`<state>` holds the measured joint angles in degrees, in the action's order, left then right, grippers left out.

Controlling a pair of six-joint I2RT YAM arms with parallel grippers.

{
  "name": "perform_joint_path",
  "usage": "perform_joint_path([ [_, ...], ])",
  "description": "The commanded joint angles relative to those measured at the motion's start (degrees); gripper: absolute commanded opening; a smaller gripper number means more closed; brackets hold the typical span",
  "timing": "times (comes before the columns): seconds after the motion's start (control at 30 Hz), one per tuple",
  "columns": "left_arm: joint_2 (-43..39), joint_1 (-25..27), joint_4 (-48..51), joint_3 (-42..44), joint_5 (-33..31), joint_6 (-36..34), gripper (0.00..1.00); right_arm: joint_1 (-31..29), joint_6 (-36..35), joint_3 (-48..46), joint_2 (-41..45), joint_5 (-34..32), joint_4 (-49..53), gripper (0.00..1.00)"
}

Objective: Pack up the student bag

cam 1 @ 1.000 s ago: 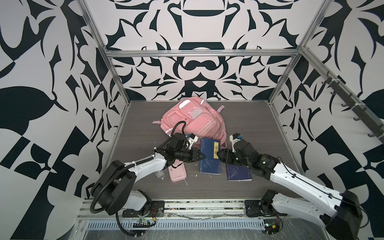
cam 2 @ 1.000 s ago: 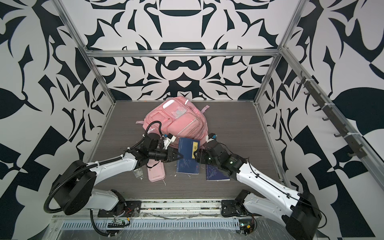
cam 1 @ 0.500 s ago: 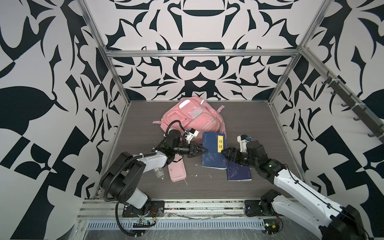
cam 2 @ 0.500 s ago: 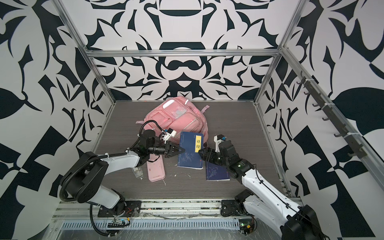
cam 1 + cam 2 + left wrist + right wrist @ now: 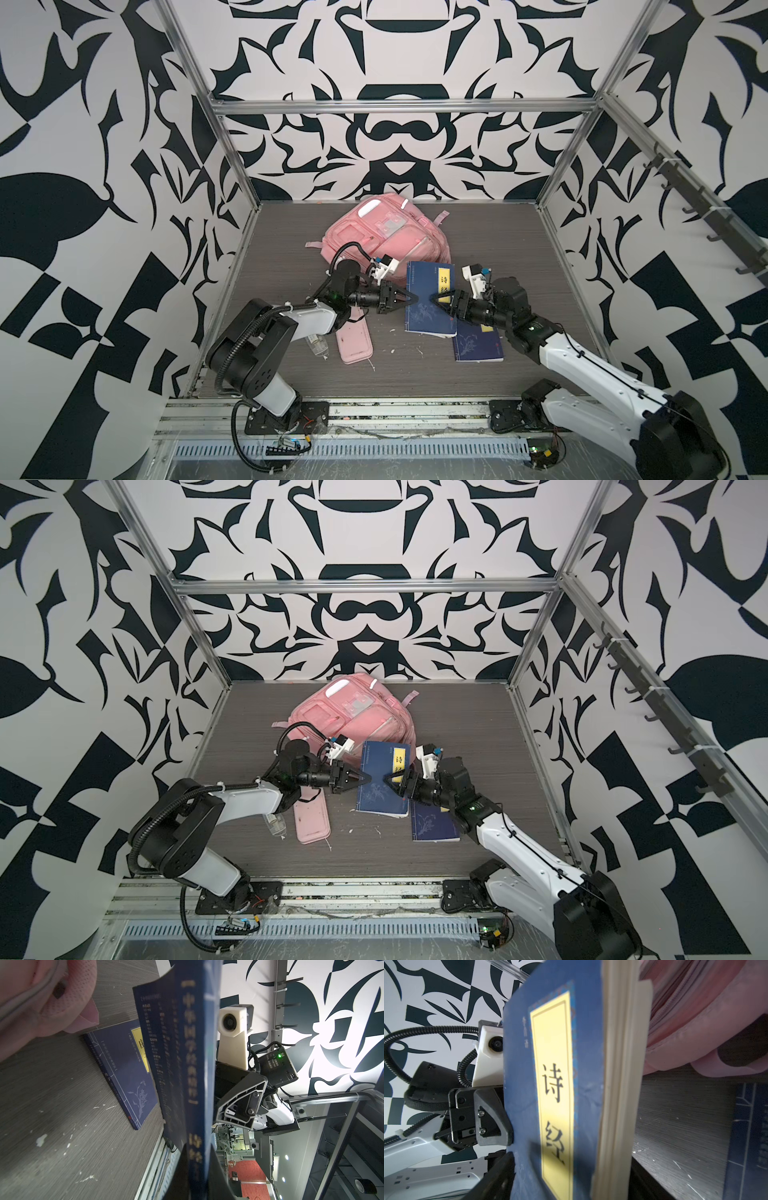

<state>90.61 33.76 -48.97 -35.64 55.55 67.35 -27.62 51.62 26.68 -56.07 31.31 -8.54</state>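
The middle of the table (image 5: 519, 249) is blocked by a raised blue book (image 5: 428, 324). It is pinched at its 9 o'clock edge by the left gripper (image 5: 410, 297) and straddled at 3 o'clock by the spread jaws of the right gripper (image 5: 441, 305). The way at 12 o'clock is barred by the student bag (image 5: 386, 237). A second blue book (image 5: 478, 345) is laid flat at 5 o'clock. A pink pencil case (image 5: 353, 343) and a bottle (image 5: 318, 345) are found at 7 o'clock. Bare table is offered at 2, 10 and 6 o'clock.

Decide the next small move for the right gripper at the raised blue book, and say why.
Probably close the right gripper firmly on the blue book. Its jaws straddle the page edge but the grip is unclear, while the shut left gripper holds only the spine side, outside the student bag.
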Motion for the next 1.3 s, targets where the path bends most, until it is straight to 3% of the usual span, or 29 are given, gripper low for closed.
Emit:
perform_joint_path([
  [0.0,-0.6,-0.3,-1.0,0.7,0.3,-0.8,0.00,-0.1,0.9,0.1,0.3,4.0,-5.5,0.80],
  [0.43,-5.8,-1.7,9.6,-1.4,0.9,-6.4,0.00,1.5,-1.7,-2.1,-0.6,4.5,-4.9,0.94],
  [0.67,-6.0,-1.7,10.0,-1.1,0.5,-6.5,0.00,1.6,4.8,-4.5,-6.5,11.4,-20.5,0.96],
  [0.77,-6.1,-1.7,10.4,-0.8,-0.2,-6.7,0.00,1.5,8.0,-5.0,-8.2,14.3,-26.4,0.93],
  [1.1,-8.7,-1.6,27.9,-2.9,-4.3,-17.9,0.00,1.5,5.3,-2.6,-1.8,13.7,-18.5,0.75],
  [1.27,-8.9,-1.6,29.9,-3.6,-4.9,-19.3,0.00,1.5,6.6,-2.0,-1.9,14.4,-19.3,0.60],
])
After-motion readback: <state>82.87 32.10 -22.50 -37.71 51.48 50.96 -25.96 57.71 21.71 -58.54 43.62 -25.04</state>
